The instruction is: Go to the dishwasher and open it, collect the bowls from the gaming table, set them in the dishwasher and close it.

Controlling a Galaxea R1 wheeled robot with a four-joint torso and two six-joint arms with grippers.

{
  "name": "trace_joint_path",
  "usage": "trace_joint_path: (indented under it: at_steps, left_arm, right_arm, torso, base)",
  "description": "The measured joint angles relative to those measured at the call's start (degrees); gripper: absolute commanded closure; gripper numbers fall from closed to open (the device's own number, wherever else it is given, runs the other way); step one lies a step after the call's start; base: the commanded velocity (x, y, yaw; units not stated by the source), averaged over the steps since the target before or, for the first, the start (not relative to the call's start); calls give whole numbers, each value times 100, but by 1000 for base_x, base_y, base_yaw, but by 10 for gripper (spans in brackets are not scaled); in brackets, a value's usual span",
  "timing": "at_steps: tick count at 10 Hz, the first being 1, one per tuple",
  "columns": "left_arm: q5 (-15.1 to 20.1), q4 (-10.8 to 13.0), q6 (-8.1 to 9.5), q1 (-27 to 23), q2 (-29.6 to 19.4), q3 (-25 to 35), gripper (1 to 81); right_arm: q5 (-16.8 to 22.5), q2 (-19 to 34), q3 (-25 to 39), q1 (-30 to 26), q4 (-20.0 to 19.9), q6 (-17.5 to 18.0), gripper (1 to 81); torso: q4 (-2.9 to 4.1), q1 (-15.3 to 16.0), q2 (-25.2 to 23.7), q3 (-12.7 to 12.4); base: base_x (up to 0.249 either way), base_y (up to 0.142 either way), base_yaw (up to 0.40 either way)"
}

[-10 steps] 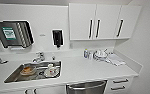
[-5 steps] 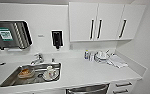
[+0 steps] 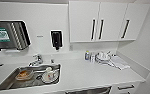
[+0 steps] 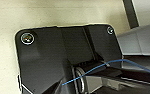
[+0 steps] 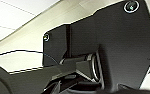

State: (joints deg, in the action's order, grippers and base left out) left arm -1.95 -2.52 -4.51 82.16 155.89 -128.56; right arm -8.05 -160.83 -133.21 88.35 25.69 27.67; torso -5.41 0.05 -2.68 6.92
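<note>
the white countertop [image 3: 81,72] runs wide and bare between the steel sink [image 3: 31,76] and the right wall. crockery sits in the sink basin: a white cup [image 3: 49,72] and an orange-brown dish [image 3: 23,74]. bottles [image 3: 87,55] and a folded cloth [image 3: 119,62] crowd the back right corner. the dishwasher [image 3: 91,91] shows as a dark strip under the front edge. i cannot tell how either gripper's jaws stand.

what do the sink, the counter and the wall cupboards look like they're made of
The rectangular grey sink basin looks like brushed stainless steel, with a dull metallic sheen. The smooth white counter seems to be solid surface or laminate; which one is unclear. The flat white wall cupboard doors look matt laminate or painted board, with dark bar handles.
</note>
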Motion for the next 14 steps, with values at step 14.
trace_joint_path:
  at_steps: [14]
  left_arm:
    - [-2,-177,-4,20,-71,-206,10]
  right_arm:
    - [30,-210,-467,85,-11,99,10]
  torso:
    - [0,142,-240,96]
  base:
    - [0,0,0]
